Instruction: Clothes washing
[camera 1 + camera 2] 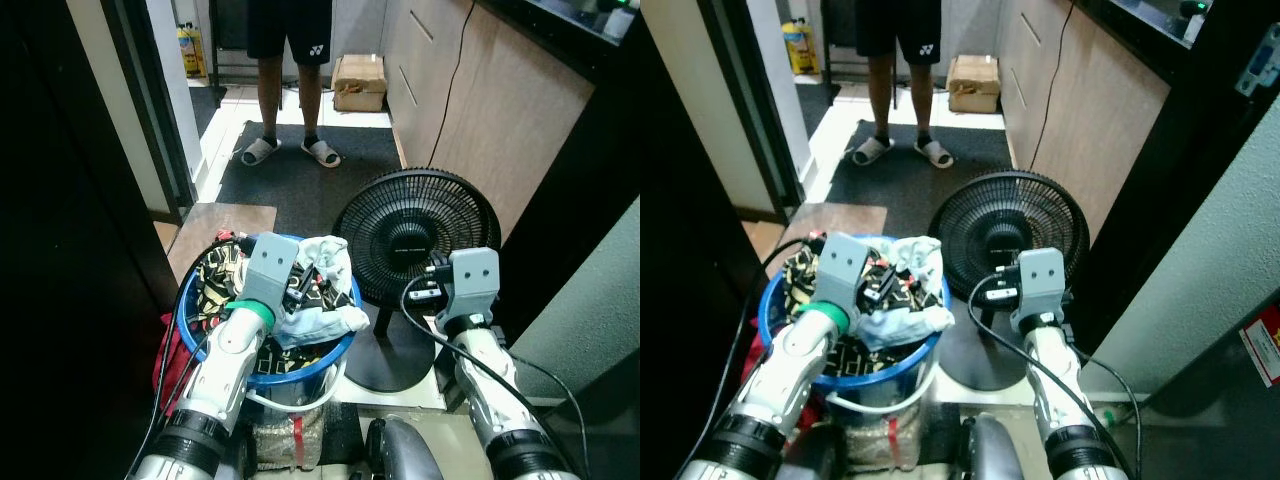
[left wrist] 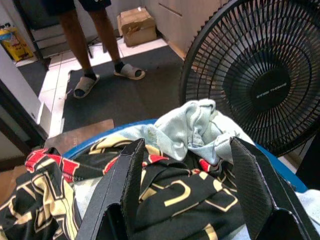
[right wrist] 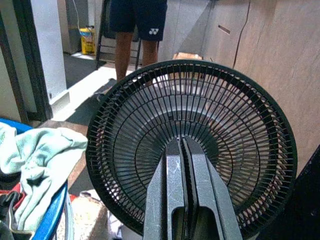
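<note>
The left gripper (image 2: 182, 165), fingers spread wide, hovers over crumpled black-and-gold patterned clothes (image 2: 165, 200) and a pale blue cloth (image 2: 200, 125) in the round blue plastic basket (image 1: 340, 350), while the right gripper (image 3: 182, 150), fingers pressed together, faces the black wire-grilled floor fan (image 3: 190, 140).

Pretty sharp overall, brightest on the pale tiled floor (image 1: 232, 120) up ahead, while the left side sinks into near-black shadow, no real glare.

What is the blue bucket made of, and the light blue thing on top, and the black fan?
The blue bucket looks like smooth, slightly shiny plastic, judging by its even rim. The light blue thing is soft cloth, crumpled into folds, maybe cotton. The black fan has a grille of thin matte bars; whether plastic or coated wire is hard to tell.
</note>
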You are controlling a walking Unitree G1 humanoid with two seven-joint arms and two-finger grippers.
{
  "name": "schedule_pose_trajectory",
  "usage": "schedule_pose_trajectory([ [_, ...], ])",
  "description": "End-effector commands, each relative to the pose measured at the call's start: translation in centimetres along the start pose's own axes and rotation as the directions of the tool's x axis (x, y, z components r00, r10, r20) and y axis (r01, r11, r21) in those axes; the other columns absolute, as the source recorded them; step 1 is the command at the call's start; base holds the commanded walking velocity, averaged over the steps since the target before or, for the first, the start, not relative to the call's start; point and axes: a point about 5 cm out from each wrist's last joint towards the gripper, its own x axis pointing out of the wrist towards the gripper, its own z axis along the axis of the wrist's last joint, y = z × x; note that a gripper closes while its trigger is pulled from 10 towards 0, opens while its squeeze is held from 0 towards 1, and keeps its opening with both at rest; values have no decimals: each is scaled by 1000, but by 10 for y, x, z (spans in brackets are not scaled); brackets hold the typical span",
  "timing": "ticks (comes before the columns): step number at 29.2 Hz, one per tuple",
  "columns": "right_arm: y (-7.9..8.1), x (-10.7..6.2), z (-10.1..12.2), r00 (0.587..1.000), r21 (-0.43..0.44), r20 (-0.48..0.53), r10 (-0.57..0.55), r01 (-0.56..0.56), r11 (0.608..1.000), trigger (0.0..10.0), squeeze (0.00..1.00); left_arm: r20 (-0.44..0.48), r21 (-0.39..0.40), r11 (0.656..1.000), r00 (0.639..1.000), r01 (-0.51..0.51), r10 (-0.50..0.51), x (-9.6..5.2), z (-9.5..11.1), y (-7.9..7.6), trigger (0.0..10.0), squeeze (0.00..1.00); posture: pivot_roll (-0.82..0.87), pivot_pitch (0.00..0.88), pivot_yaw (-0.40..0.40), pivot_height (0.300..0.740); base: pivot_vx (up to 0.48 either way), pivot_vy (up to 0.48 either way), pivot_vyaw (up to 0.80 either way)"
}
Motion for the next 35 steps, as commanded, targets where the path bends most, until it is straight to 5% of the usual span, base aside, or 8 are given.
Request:
schedule_pose_trajectory([
  [1,3,-1,-3,1000,7,-18,10,-10,1000,10000,0,-14,-19,1000,1000,-3,3,1,0,2,10000,0,73,79,-1,585,0,0,0],
  [5,9,-2,-4,999,15,-23,39,-39,999,10000,0,-10,-47,999,1000,-5,5,8,13,0,10000,0,75,84,-2,585,0,0,0],
  [18,18,-2,-6,996,22,-48,78,-77,997,10000,0,-105,18,1000,994,-8,10,15,-2,0,10000,0,74,120,5,585,0,0,0],
  [35,21,-1,-6,995,24,-50,90,-89,996,10000,0,-106,22,1000,994,-11,13,12,-3,0,10000,0,84,108,0,585,0,0,0],
])
